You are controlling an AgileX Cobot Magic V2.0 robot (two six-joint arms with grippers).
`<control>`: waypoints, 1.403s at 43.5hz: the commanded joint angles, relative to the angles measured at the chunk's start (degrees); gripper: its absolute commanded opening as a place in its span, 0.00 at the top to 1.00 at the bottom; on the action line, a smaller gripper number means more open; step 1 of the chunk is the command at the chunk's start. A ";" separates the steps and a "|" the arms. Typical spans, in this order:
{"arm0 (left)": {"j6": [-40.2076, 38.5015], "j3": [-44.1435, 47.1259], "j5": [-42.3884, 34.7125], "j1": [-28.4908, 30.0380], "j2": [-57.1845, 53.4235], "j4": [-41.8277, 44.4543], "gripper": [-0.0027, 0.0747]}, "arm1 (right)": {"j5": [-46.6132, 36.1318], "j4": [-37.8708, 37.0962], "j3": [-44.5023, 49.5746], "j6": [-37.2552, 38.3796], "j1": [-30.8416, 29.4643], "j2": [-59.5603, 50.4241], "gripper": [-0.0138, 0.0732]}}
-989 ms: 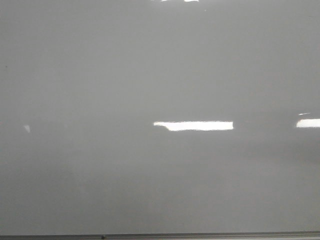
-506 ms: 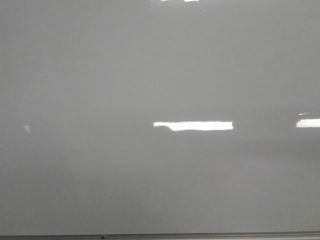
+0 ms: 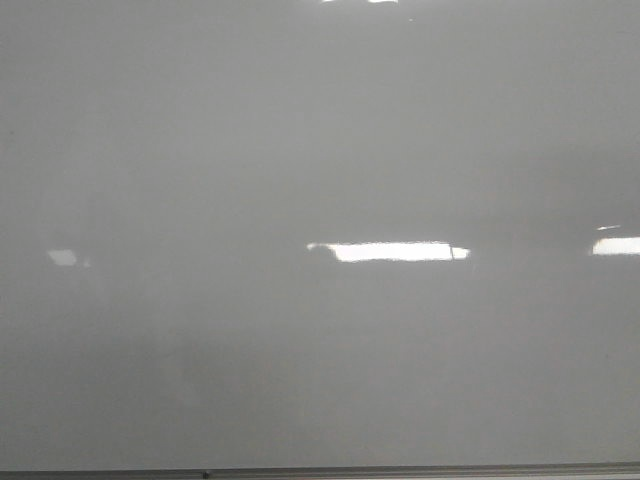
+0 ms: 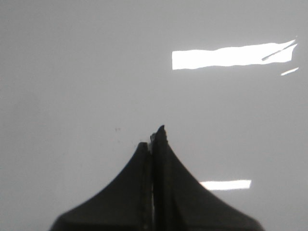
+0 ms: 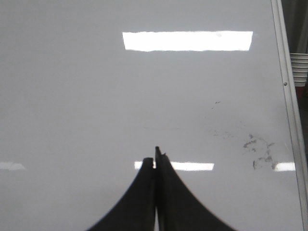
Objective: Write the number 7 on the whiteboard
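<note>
While you look forward, the whiteboard [image 3: 320, 150] fills your whole front view, its thin metal edge along the bottom and no number 7 on it that you can see. Your left gripper [image 4: 153, 137] is closed on nothing over bare board. Your right gripper [image 5: 155, 156] is likewise clamped empty, near faint dark smudges [image 5: 257, 149] beside the frame.

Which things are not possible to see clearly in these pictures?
- Number 7: no such stroke shows on the whiteboard in any view.
- Marker: none visible; the left gripper and right gripper look shut, and anything thin between them is hidden.
- Arms: outside the front view.
- Dark smudges, right wrist view: too faint to read.
- Board edges: mostly cut off.
</note>
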 commanded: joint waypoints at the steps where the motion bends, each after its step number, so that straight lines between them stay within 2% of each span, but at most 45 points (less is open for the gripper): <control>1: -0.39 -7.81 2.40 -0.25 4.34 -0.64 0.99 | 1.70 -0.55 -8.12 -0.10 -0.28 5.56 0.92; 9: -0.39 -18.55 11.83 -0.25 12.92 -0.64 0.99 | 8.61 -0.55 -17.90 -0.10 -0.28 14.44 0.92; 16: -0.39 -23.63 15.02 -0.25 21.27 -0.64 0.99 | 12.54 -0.50 -23.39 -0.10 -0.28 22.95 0.92; 26: -0.39 -23.77 16.24 -0.25 28.74 -0.64 0.99 | 17.05 -0.50 -24.49 -0.10 -0.28 31.12 0.92; 31: -0.39 -23.70 18.67 -0.25 31.16 -0.64 0.99 | 17.44 -0.50 -24.43 -0.10 -0.28 33.12 0.92; 42: -0.39 -23.11 18.80 -0.25 35.16 -0.74 0.99 | 20.78 -0.15 -24.43 -0.10 0.72 35.95 0.92; 50: -0.39 -23.11 18.67 -0.25 37.47 -0.74 0.99 | 21.18 -0.20 -24.43 -4.44 3.85 36.48 0.91; 52: -0.39 -23.11 18.67 -0.25 38.19 -0.74 0.96 | 21.18 -0.20 -24.43 -4.44 3.90 36.48 0.89; 55: -0.39 -23.11 17.93 -0.25 39.35 -0.74 0.86 | 21.12 -0.20 -24.43 -4.44 3.90 36.59 0.80; 58: -0.39 -23.11 17.07 -0.25 40.68 -0.74 0.69 | 21.06 -0.20 -24.43 -4.44 3.90 36.59 0.65; 61: -0.39 -23.11 15.91 -0.25 42.00 -0.74 0.52 | 20.84 -0.20 -24.43 -4.44 3.90 36.59 0.44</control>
